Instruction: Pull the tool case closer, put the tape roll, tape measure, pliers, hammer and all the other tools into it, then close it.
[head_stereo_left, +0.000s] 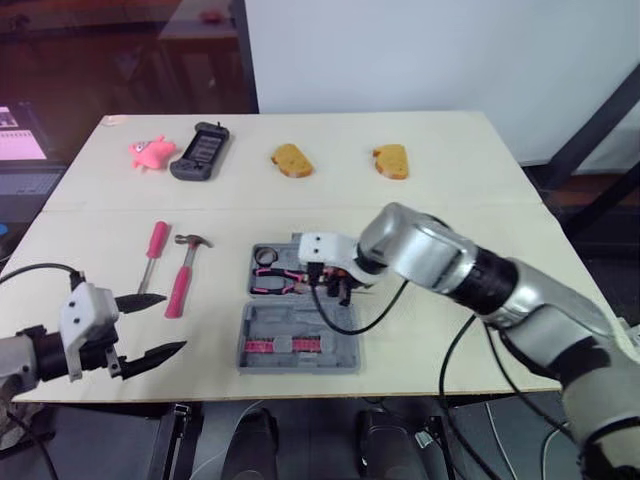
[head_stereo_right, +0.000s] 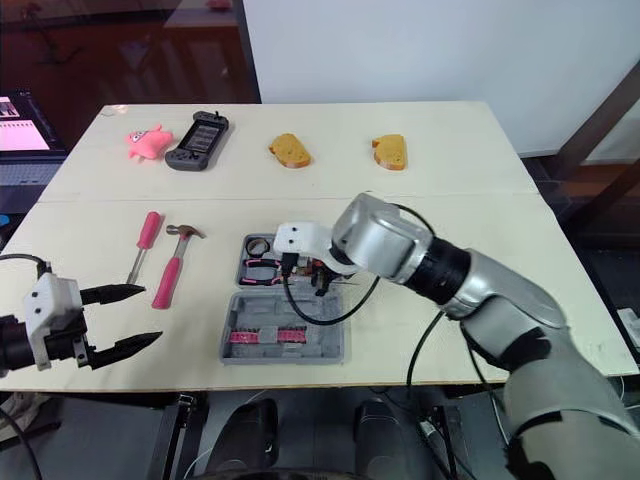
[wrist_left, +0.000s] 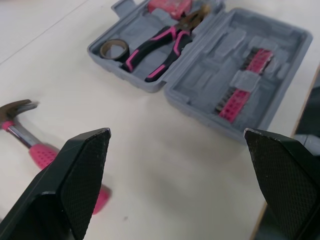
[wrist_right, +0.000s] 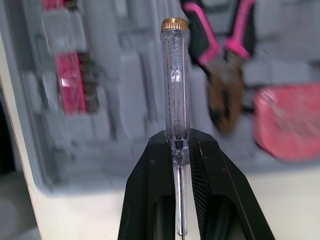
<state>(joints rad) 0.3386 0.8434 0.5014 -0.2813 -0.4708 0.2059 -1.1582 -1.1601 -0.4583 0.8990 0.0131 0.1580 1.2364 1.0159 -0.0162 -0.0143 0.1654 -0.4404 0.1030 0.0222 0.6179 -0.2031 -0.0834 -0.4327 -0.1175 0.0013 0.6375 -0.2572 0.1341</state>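
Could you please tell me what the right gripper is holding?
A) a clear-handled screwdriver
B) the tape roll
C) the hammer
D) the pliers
A: the right gripper is shut on the clear-handled screwdriver, while the hammer lies on the table and the pliers lie in the tool case.

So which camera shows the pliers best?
The left wrist view: the pliers lie whole in the case. The eye views show them far off, beside the right fingers; the right wrist view shows part, behind the clear screwdriver.
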